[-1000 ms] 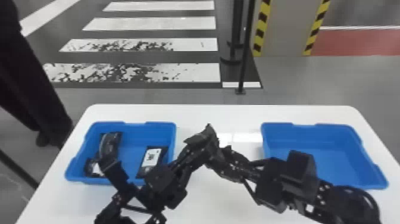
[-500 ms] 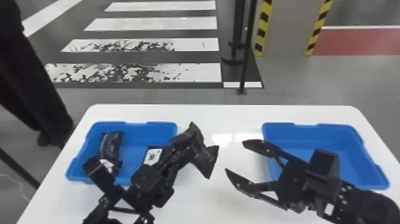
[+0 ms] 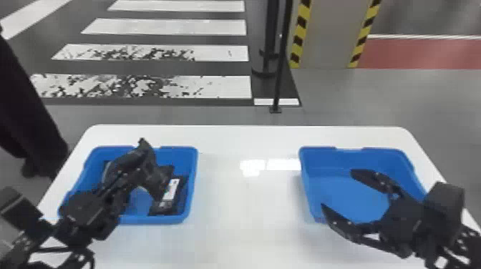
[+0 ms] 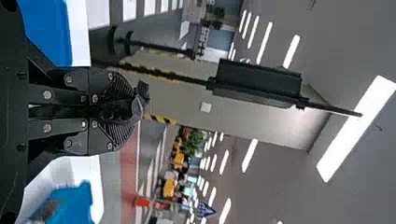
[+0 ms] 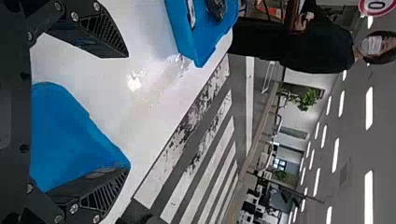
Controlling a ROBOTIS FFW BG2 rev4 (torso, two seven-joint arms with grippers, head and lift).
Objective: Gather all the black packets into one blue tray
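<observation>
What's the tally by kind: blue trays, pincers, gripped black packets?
Blue trays: 2 (left tray, right tray)
Pincers: 2 (left pincer, right pincer)
Gripped black packets: 1 (packet in the left pincer)
Total: 5

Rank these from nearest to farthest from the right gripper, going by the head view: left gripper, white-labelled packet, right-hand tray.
1. Right-hand tray, right under the right gripper
2. White-labelled packet, inside the left-hand tray
3. Left gripper, farther left
</observation>
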